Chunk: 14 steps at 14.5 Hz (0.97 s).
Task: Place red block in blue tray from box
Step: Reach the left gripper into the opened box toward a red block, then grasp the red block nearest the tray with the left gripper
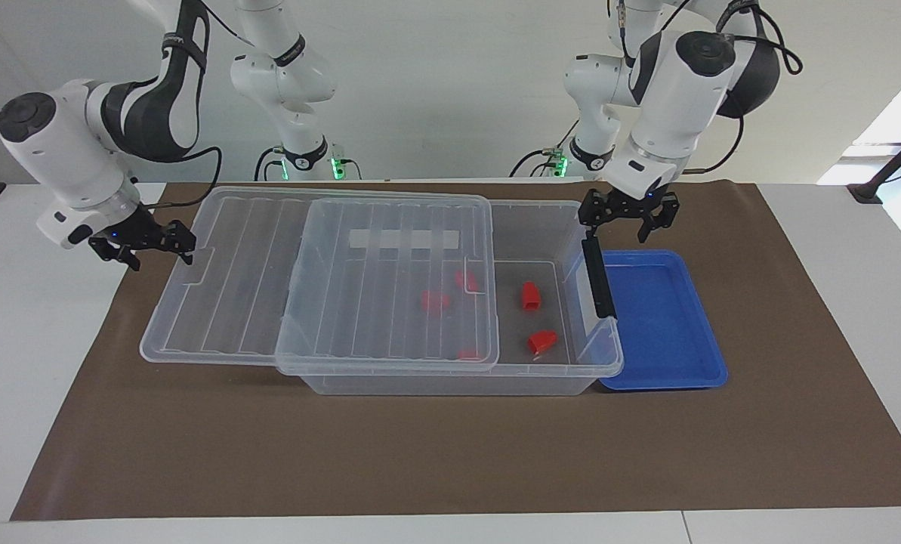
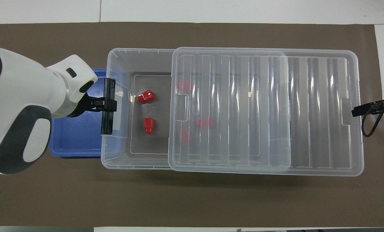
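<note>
Facing view: box [image 1: 450, 378] mid-mat, lid [image 1: 322, 279] slid toward right arm's end, overhanging box edge. Two red blocks uncovered on box floor [image 1: 530, 295] [image 1: 542, 341]; three more under lid. Blue tray [image 1: 665, 321] touching box at left arm's end, holding no block. Left gripper [image 1: 629, 224] over box's latch [image 1: 598, 277] end, jaws apart, holding nothing. Right gripper [image 1: 144, 245] at lid's outer edge, jaws apart, contact unclear.

Overhead view: left gripper [image 2: 106, 104] covers latch [image 2: 107, 111]. Right gripper [image 2: 356, 111] just beside lid [image 2: 266, 109] tab. Blocks [image 2: 145, 96] [image 2: 148, 125] near latch end of box [image 2: 134, 164]. Tray [image 2: 76, 141] partly hidden by left arm.
</note>
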{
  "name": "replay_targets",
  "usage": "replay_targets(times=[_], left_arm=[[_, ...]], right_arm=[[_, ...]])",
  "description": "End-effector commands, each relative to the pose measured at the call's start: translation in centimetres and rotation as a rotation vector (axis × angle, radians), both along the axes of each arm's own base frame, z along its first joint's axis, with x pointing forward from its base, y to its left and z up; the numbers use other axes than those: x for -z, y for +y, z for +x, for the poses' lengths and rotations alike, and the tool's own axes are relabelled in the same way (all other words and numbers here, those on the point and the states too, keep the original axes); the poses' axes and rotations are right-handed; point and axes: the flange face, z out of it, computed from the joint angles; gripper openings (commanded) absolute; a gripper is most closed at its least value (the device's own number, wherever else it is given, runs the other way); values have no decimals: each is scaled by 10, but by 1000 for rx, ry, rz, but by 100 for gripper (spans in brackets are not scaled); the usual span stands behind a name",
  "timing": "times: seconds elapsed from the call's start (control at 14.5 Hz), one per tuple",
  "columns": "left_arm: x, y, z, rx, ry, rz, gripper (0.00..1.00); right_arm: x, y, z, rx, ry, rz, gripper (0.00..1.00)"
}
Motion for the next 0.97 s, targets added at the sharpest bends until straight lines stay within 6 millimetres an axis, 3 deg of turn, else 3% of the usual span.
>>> replay_targets(times=[0.0, 0.28, 0.69, 0.9], left_arm=[[29, -27, -19, -20, -32, -9, 100], [76, -62, -21, -34, -29, -14, 100], [142, -81, -27, -55, -53, -32, 100], [166, -87, -32, -55, -38, -25, 100]], right_arm=[[-17, 0, 7, -28, -4, -10, 100], [-34, 6, 14, -24, -12, -2, 100], [-107, 43, 24, 24, 7, -5, 100], [-121, 54, 25, 39, 25, -5, 100]])
